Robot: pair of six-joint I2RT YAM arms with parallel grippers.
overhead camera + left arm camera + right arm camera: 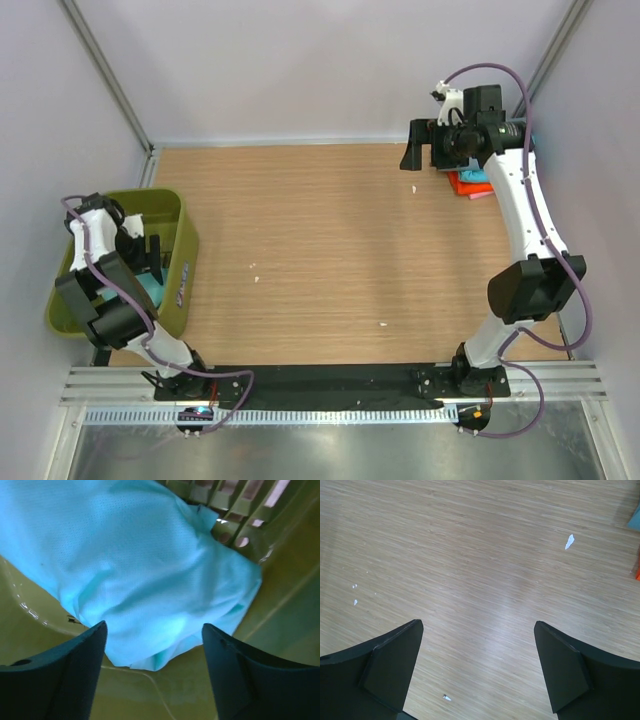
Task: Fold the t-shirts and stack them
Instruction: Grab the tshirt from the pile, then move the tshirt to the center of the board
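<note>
**A:** L arm, where's it at and what's the pincer doing?

**B:** Left gripper (pixel 154 628) is down inside the olive basket (pixel 186 222), which sits at the bench (pixel 330 240) left edge. Fingers are spread wide w/ nothing between them. The cyan t-shirt (pixel 135 565) lies crumpled on the basket floor just past the tips. Can't tell if they touch the cloth.

**A:** R arm?

**B:** It's stretched out to the far right corner. Right gripper (pixel 477 624) hangs over bare wood, fingers apart, holding nothing.

**A:** Any other shirts?

**B:** Folded stack (pixel 468 184) at the right edge near the far corner, just beside the R gripper. Orange-red cloth shows w/ cyan against it. The arm hides most of it, so I can't tell the order or the count. R wrist cam only catches slivers of both colours at its right border.

**A:** Anything else on the wood?

**B:** A few white scraps (pixel 569 541), scattered and well apart, approx. mid-bench and toward the far right.
</note>
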